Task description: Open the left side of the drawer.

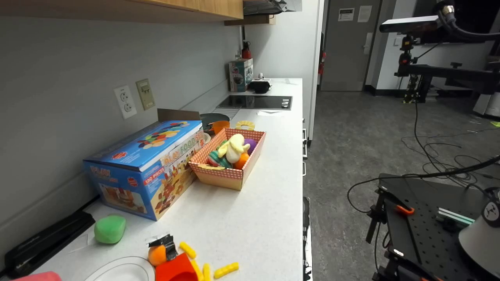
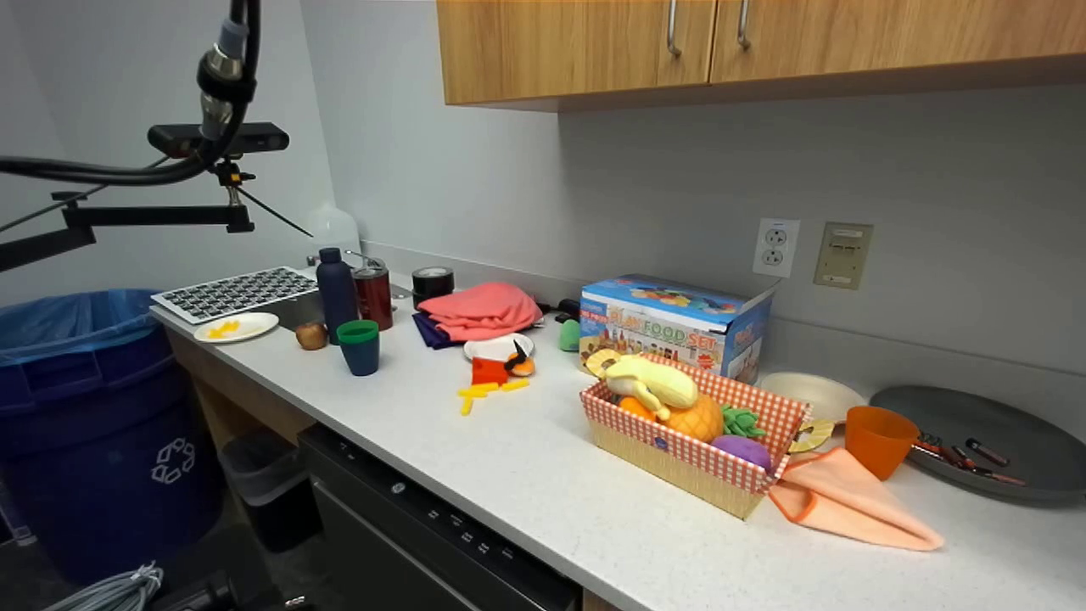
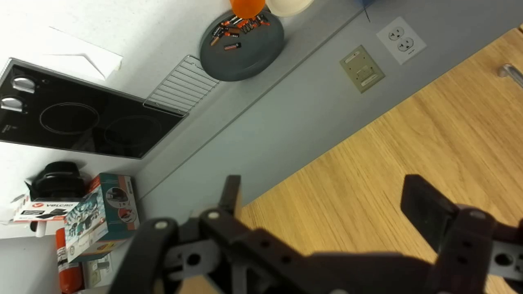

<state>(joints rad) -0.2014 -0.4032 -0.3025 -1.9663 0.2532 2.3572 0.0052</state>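
Wooden wall cupboard (image 2: 764, 64) is the likely target, up above the surface (image 2: 526, 458); reading "drawer" as its left-hand door (image 2: 577, 47), currently closed. Left pull (image 2: 671, 27) sits near right pull (image 2: 741, 24), so main risk is hooking the wrong one: wrist view catches only a cut-off metal handle (image 3: 509, 72) at its edge, can't tell which door it's on. Next: the pincer (image 3: 326, 192) lines up with bare wood, that handle well off to one side. Drive straight in and the fingers (image 3: 423, 207) could jam on the door face. Handle also runs at a slant to the closing direction; skip the wrist roll and I'd expect a skewed bite, then slip on thin metal. Even with a good grip, a dead-straight pull would fight the door's swing.

Pincer: wide, fingers well apart, nothing between them. No contact visible, but depth to the wood is hard to judge. Exterior views don't show it at all, so no cross-check there.
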